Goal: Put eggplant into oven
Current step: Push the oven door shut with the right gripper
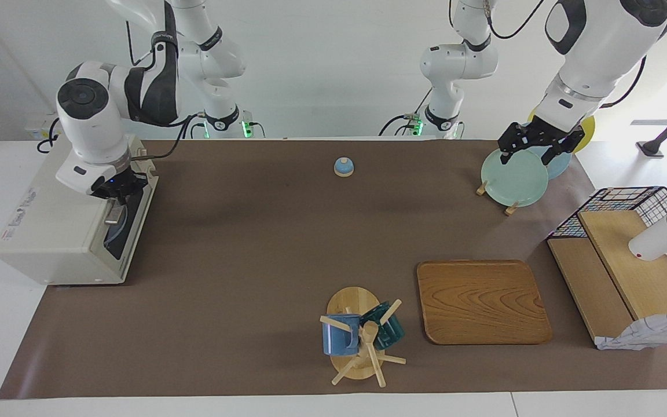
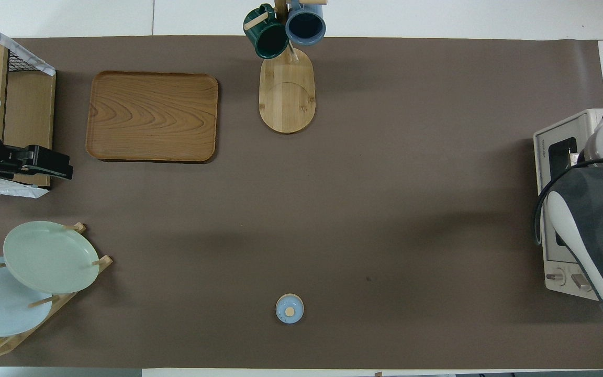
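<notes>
The cream-white oven (image 1: 50, 231) stands at the right arm's end of the table, its dark glass door facing the table's middle. It also shows in the overhead view (image 2: 553, 246), partly under the arm. My right gripper (image 1: 116, 205) is down at the top edge of the oven door, by the handle. Whether the door is ajar does not show. My left gripper (image 1: 533, 152) is open and empty, up between the plate rack and the wire basket; it also shows in the overhead view (image 2: 53, 166). The eggplant is out of view.
A rack holds a green plate (image 1: 513, 178) and blue and yellow plates at the left arm's end. A wooden tray (image 1: 481, 301), a mug tree (image 1: 359, 336) with two mugs, a small blue bell (image 1: 343, 167) and a wire basket with wooden shelves (image 1: 629, 260) also stand on the brown mat.
</notes>
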Controlling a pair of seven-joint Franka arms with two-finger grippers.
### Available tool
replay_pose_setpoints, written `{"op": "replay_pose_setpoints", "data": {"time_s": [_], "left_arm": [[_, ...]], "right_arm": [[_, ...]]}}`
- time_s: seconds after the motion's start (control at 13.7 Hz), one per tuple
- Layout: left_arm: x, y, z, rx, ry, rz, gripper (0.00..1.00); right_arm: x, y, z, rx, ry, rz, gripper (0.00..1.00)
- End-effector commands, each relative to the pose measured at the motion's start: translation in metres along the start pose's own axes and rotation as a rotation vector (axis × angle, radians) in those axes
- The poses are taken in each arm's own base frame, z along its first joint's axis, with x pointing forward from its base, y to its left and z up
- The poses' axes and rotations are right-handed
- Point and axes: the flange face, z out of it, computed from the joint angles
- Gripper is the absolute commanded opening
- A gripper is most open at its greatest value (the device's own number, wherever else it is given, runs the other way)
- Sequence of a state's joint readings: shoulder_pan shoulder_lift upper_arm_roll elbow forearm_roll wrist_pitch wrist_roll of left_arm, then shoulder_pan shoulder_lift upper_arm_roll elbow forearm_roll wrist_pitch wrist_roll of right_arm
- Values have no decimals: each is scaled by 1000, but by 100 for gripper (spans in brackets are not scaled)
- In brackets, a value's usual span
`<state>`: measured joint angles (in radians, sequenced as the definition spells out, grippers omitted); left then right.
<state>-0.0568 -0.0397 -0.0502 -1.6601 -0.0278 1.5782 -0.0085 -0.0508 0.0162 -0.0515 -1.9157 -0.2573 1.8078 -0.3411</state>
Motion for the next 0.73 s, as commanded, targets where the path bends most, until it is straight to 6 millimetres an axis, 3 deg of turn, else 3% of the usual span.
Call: {"op": "replay_pose_setpoints", "data": {"time_s": [0.0, 0.07, 0.29, 0.36, 0.44, 0.66], "left_arm": [[-2, -3, -3, 14, 7, -2, 100], [-2, -3, -3, 14, 7, -2, 100], [-2, -4, -3, 14, 7, -3, 100], [-2, -3, -4, 14, 9, -2, 100], [-2, -3, -3, 14, 7, -2, 100], [-2, -3, -4, 14, 9, -2, 100]], "right_arm": [[-17, 2, -39, 107, 60, 26, 0], [-18, -1, -49, 147, 77, 35, 6], [-14, -16, -69, 200, 82, 43, 43], [-13, -22, -75, 217, 76, 66, 67], [-11, -24, -80, 245, 79, 115, 100], [-10, -22, -91, 259, 87, 175, 100]]}}
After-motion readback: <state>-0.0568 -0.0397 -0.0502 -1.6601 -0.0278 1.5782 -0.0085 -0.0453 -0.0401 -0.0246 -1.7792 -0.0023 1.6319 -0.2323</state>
